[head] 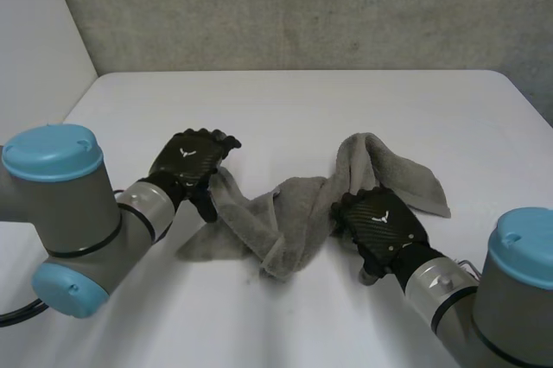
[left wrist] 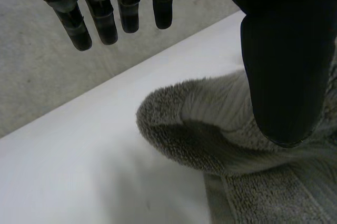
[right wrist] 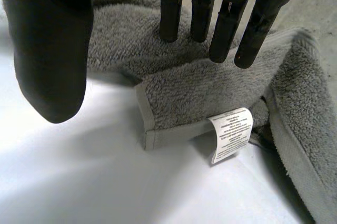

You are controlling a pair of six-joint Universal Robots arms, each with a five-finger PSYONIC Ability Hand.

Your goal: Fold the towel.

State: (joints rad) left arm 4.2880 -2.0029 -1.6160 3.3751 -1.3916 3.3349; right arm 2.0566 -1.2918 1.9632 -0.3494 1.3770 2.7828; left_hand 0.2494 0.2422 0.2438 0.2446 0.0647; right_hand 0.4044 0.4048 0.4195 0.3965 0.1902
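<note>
Roughly midway between the side edges of the white table (head: 285, 109), and closer to its near edge than its far one, lies the grey towel (head: 294, 208). It is crumpled and twisted into a loose band, with one end bunched towards the left edge and the other folded over itself towards the right edge.

The left hand (head: 188, 163) sits at the towel's left end. In the left wrist view its fingers (left wrist: 126, 13) are straight and spread wide from the thumb, and they hang over bare table (left wrist: 79, 171), clear of the cloth. The thumb (left wrist: 284, 66) is over a rounded fold of the towel (left wrist: 200, 124); I cannot tell whether it touches the fold. Nothing is held in this hand.

The right hand (head: 383, 223) is over the right part of the towel, just in front of the folded-over end. In the right wrist view its fingers (right wrist: 171, 13) are straight and point down at the cloth (right wrist: 195, 87), with their tips at or just above its surface. The thumb (right wrist: 50, 61) stands well apart from them above the table (right wrist: 79, 182), so this hand grips nothing either. Below the fingertips a hemmed corner of the towel lies flat, and a small white label (right wrist: 231, 134) sticks out from its edge onto the table.

A grey wall (head: 302, 5) stands behind the table's far edge.
</note>
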